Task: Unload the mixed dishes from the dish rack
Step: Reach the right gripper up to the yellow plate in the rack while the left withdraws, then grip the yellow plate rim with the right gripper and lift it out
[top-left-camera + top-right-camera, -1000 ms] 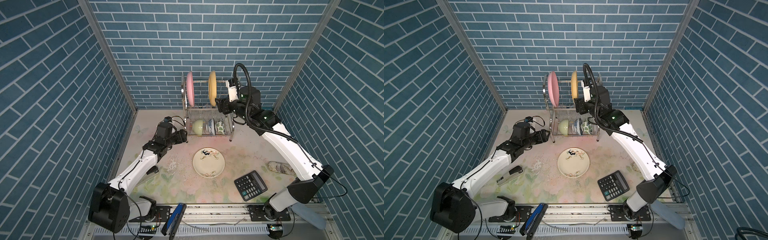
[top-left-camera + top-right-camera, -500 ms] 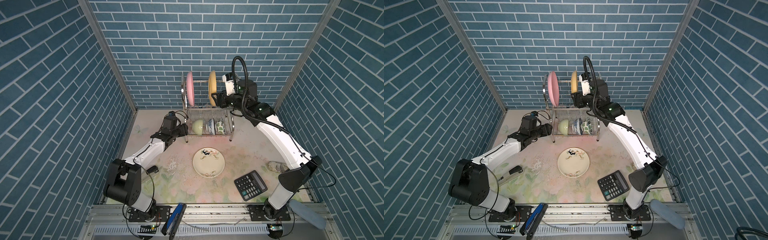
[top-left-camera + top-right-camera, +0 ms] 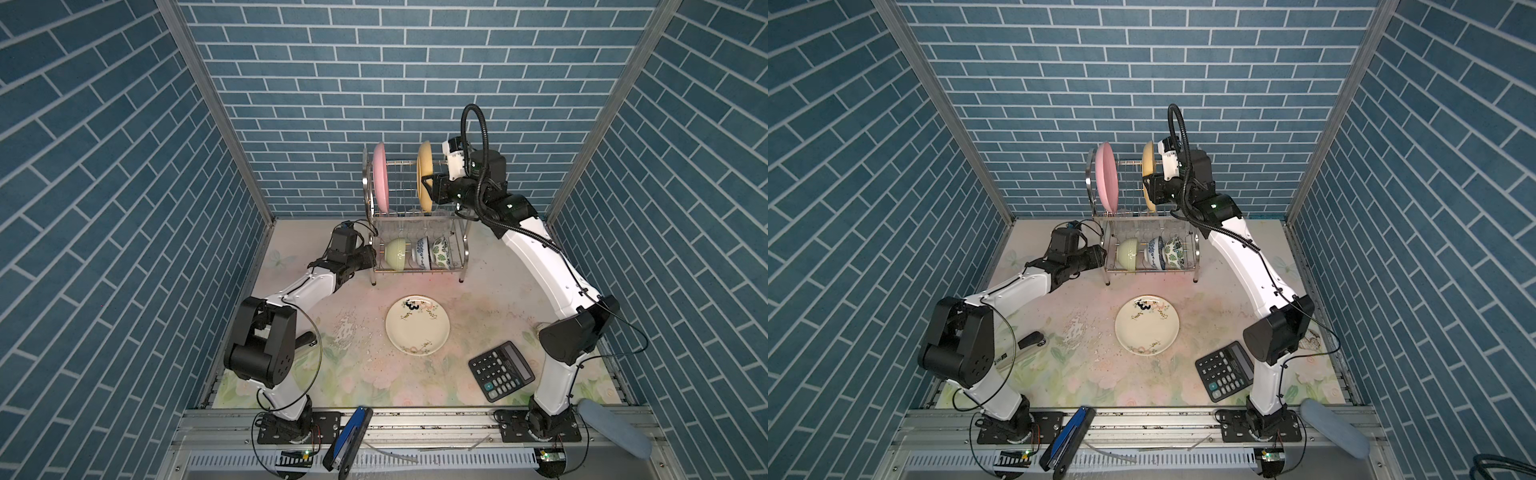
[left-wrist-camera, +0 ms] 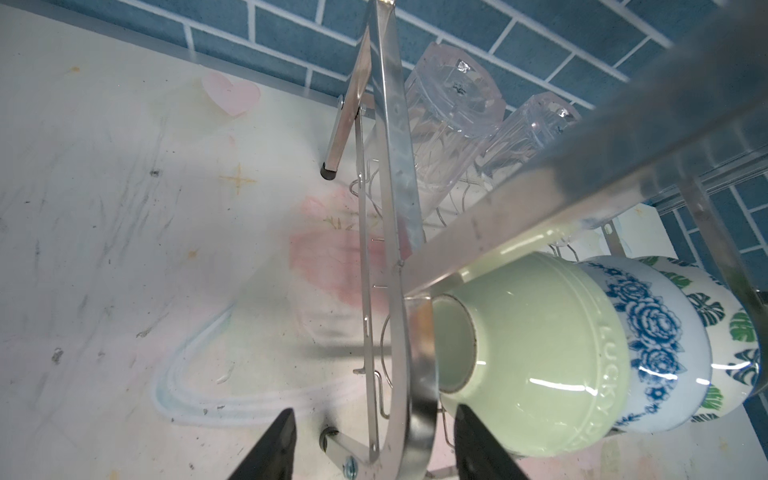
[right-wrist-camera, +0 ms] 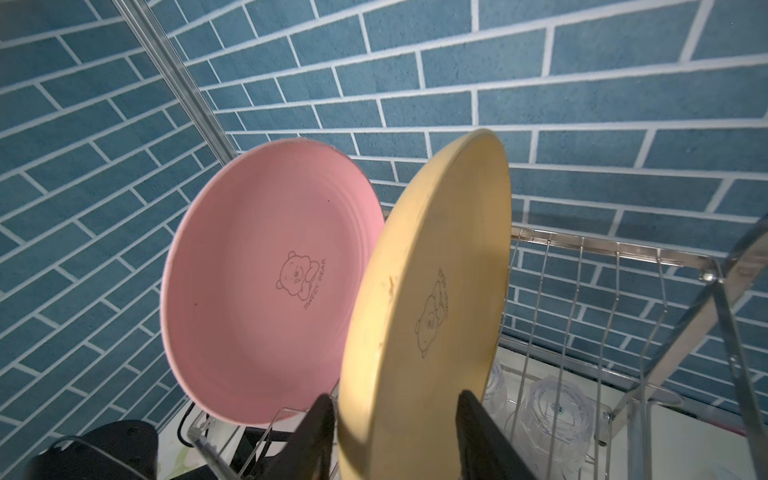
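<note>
Right gripper (image 5: 395, 397) straddles the upright yellow plate (image 5: 432, 257) in the dish rack (image 5: 602, 246). The plate's bottom edge is cut off, so I cannot tell whether the fingers press it. Left gripper (image 4: 374, 411), jaws parted, brackets the rack's side frame. The pale-green bowl (image 4: 532, 353) lies just outside one finger.

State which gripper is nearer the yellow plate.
Right: the right gripper has fingers either side of the yellow plate. The left gripper is lower, at the dish rack side frame.
</note>
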`<state>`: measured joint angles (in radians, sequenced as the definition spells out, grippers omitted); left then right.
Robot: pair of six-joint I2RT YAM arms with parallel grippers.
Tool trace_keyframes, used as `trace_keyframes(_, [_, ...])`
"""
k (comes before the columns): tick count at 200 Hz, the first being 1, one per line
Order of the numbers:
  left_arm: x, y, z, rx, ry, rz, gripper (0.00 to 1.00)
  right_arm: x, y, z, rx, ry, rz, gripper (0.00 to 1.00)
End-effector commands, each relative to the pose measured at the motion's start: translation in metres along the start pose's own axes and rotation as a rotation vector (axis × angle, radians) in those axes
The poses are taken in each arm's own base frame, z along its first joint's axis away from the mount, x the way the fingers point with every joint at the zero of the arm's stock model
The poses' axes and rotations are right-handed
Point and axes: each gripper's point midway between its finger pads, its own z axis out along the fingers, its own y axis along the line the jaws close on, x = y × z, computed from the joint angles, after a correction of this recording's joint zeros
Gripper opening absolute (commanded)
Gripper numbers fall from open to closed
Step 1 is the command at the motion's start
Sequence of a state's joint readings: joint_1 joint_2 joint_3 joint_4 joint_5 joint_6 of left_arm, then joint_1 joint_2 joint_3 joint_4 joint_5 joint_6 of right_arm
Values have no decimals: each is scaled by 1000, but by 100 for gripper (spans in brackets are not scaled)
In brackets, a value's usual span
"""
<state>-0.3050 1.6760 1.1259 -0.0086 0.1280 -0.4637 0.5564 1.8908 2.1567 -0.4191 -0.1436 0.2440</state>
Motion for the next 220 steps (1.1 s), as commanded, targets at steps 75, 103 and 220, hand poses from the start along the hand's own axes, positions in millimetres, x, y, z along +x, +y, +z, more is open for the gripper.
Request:
trace_keyframes(75, [-16, -7, 8, 33, -16, 21, 53, -11, 4, 11, -45, -24, 61, 22])
trace_keyframes(103, [-16, -7, 10, 32, -14, 18, 52, -11, 7, 8, -58, -23, 78, 11])
trace_keyframes(220, [-18, -6, 8, 19, -18, 18, 52, -53, 28, -37, -119, -134, 76, 0])
